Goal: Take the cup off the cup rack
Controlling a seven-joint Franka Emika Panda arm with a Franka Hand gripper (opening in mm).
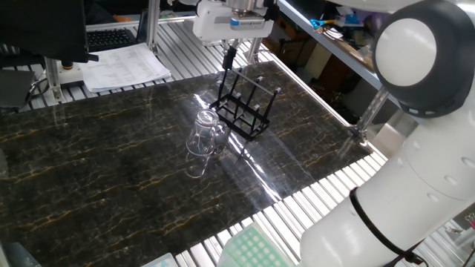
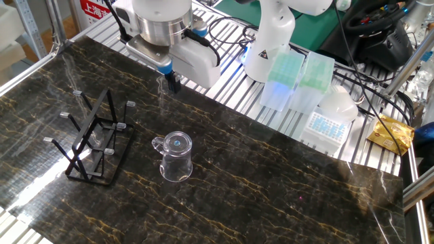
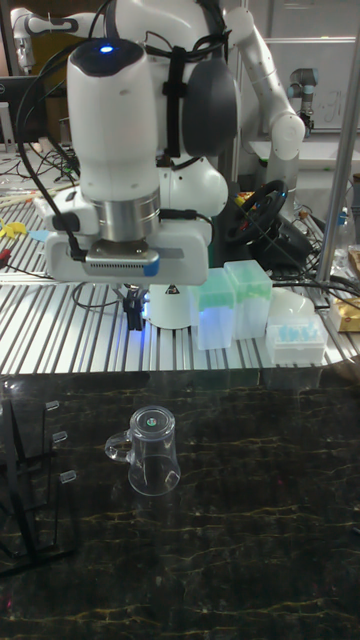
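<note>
A: Where is the cup [image 2: 175, 157]?

B: It stands upside down on the dark marble table [image 2: 285, 183], mouth on the surface and base up, with its small handle showing at the side. In the tall fixed view it sits a little left of the middle, and nothing touches it.

A: And the cup rack [image 2: 91, 137]?

B: Just beside the cup, apart from it. In the other fixed view the black wire frame is to the left of the cup, its pegs bare. In one fixed view the rack [image 1: 243, 106] lies beyond and to the right of the cup [image 1: 205, 133].

A: Where is the gripper [image 2: 172, 82] relative to the cup?

B: Up in the air and well apart from it. In the other fixed view it hangs over the far edge of the table, beyond the cup and raised above it. In one fixed view the gripper [image 1: 231, 55] hangs above the far end of the rack. In the tall fixed view it hangs in front of the ribbed metal strip [image 3: 250, 340] behind the table, higher than the cup [image 3: 149, 450] and slightly left of it.

A: Are the fingers apart or together?

B: The dark fingers [image 3: 132, 306] look close together, with nothing between them, but I cannot tell whether they fully meet.

A: Anything else nearby?

B: Green-lidded boxes [image 2: 285, 78] sit past the far edge, beside a white robot base [image 2: 268, 41].
</note>
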